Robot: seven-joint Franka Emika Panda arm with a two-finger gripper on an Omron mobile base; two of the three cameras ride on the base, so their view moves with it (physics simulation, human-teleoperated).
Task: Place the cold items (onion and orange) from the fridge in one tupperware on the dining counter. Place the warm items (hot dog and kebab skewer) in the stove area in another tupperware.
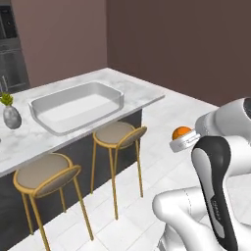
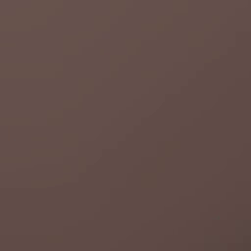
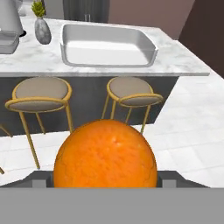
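Note:
An orange (image 3: 105,155) sits between my gripper's (image 3: 105,181) two dark fingertips and takes up the lower middle of the hand view. In the left base view the orange (image 1: 182,132) hangs in the air over the floor, right of the counter, with my gripper (image 1: 183,138) shut on it. A large grey tupperware (image 1: 78,105) with nothing in it lies on the marble dining counter (image 1: 142,95). From the hand, this tupperware (image 3: 107,43) lies ahead and higher up, well apart from the orange. Onion, hot dog and kebab skewer are out of view.
Two gold-legged stools (image 1: 117,135) (image 1: 46,174) stand in front of the counter. A grey vase with a plant (image 1: 11,115) is at the counter's left. A second grey container (image 3: 8,41) sits at the far left. A brown wall (image 2: 125,125) is close on the right.

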